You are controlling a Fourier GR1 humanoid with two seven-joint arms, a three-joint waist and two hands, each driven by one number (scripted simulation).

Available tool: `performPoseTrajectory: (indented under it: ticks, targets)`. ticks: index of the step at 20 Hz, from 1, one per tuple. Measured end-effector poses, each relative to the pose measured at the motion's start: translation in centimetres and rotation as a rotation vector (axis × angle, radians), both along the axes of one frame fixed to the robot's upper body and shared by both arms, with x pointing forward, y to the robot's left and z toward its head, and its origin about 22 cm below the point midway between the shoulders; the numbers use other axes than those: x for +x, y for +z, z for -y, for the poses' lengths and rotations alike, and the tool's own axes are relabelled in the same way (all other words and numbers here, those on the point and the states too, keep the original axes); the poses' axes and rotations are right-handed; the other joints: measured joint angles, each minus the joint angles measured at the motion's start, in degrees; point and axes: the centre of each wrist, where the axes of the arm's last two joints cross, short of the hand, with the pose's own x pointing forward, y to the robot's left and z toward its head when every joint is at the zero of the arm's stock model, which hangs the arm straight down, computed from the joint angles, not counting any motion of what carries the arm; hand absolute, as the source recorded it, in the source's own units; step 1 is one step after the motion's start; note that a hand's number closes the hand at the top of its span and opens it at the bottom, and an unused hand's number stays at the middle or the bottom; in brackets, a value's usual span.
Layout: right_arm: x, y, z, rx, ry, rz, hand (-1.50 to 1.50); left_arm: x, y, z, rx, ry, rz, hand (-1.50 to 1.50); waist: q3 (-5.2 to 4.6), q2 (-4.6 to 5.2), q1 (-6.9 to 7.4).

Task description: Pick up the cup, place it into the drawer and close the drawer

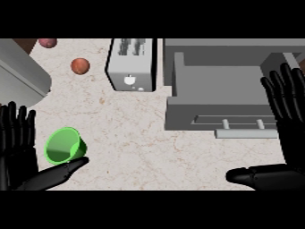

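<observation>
Lying on its side at about eight o'clock on the tabletop [148, 147], the green cup [65, 145] points its open mouth toward the lower left, and nothing shows inside it. The left hand [13, 156] brackets it: straight fingers stand just beside the cup's nine o'clock side, and the thumb stretches out under its six o'clock edge, close to touching, so the hand is spread apart and clamped on nothing.

At two o'clock the grey drawer [181, 107] stands pulled open, its hollow bare, with its handle [243, 133] along the front at about four o'clock. The right hand [293, 134] shows at three to four o'clock, fingers straight and apart, overlapping the drawer's right edge, thumb out to the left at the lower edge.

A toaster [131, 67] sits at twelve o'clock, just beside the drawer's left wall. A brown egg [80, 65] lies at eleven o'clock, with a reddish item [47, 42] beyond it at the upper edge. A grey slanted box [13, 76] fills the ten o'clock corner. Bare marble stretches between the cup and the drawer's front.
</observation>
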Motion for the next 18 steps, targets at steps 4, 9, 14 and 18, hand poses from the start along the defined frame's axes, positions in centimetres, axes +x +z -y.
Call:
performPoseTrajectory:
  ticks: [4, 9, 14, 18]
  targets:
    - [-0.2, 0.6, 0.4, -0.001, 0.002, -0.001, -1.50, 0.2, -1.9, -0.7, 0.008, 0.040, -0.037, -1.50, 0.00, 0.01, -0.05]
    - [0.1, 1.4, 0.0, -0.003, 0.010, -0.004, -1.50, 0.2, -3.9, -2.3, 0.006, 0.078, -0.065, -1.50, 0.01, 0.01, -0.01]
    - [0.2, 1.0, 0.2, -0.006, 0.013, -0.009, -1.50, 0.6, -6.5, -2.9, 0.006, 0.084, -0.093, -1.50, 0.00, 0.02, -0.05]
    - [0.3, 0.9, 0.6, -0.005, 0.017, -0.007, -1.50, -0.5, -7.7, -3.8, 0.006, 0.076, -0.112, -1.50, 0.00, 0.01, 0.00]
